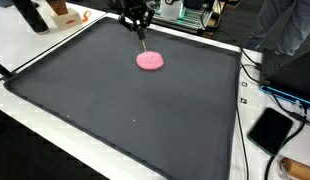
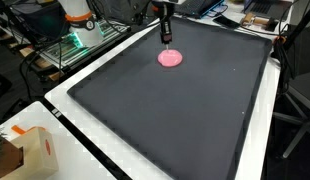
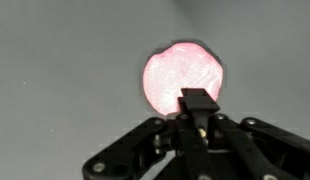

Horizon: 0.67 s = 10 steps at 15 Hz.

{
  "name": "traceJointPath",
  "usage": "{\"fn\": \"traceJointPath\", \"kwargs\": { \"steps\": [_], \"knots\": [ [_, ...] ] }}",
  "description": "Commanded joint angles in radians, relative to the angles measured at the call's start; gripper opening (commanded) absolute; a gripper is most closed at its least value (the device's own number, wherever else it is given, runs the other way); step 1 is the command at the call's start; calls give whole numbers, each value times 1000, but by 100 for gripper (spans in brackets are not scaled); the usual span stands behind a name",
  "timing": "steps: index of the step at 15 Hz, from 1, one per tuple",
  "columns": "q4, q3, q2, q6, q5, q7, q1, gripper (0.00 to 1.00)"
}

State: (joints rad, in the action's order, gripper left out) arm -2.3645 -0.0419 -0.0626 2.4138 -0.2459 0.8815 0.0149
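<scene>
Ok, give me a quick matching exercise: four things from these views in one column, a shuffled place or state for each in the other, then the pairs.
1. pink round putty-like disc
2. dark grey flat mat
3. black flat rectangular device
4. end effector

A. shut on a thin stick
B. off the mat, beside its edge
C. covers most of the white table
D. on the mat, under the stick's tip

Pairs: 1-D, 2-C, 3-B, 4-A
</scene>
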Motion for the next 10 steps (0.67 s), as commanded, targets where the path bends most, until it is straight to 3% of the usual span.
{"fn": "traceJointPath", "kwargs": {
  "steps": [1,10],
  "knots": [
    [-15,-3,-26,37,-65,69,-17,3],
    [-7,-18,-85,63,-98,101,-36,3]
  ]
}}
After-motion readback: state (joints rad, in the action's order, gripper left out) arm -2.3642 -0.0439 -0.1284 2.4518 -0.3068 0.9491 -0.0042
